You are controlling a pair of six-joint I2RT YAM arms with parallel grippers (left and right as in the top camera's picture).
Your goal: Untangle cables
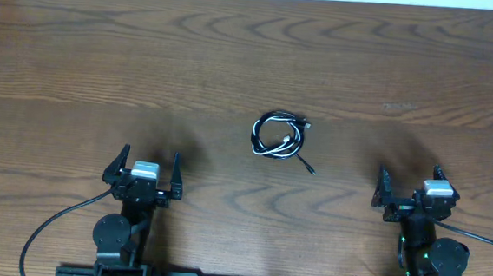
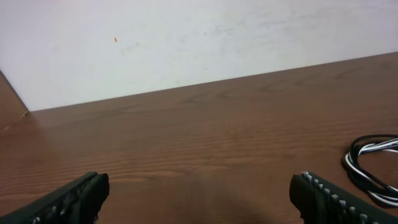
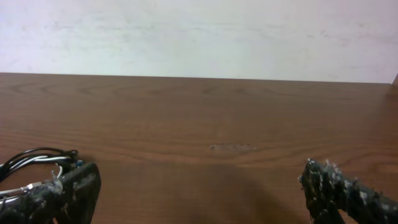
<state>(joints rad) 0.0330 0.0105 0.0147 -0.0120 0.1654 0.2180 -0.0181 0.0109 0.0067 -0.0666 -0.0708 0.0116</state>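
A small tangle of black and white cables [image 1: 280, 137] lies coiled at the middle of the wooden table, with one loose end trailing toward the front right. My left gripper [image 1: 147, 171] is open and empty, at the front left, well clear of the coil. My right gripper [image 1: 409, 186] is open and empty, at the front right. The coil shows at the right edge of the left wrist view [image 2: 374, 167] and at the left edge of the right wrist view [image 3: 34, 163], partly behind my finger.
The wooden table [image 1: 104, 58] extends wide around the coil. A white wall [image 2: 186, 37] stands behind the table's far edge. Arm bases and their black cables sit along the front edge.
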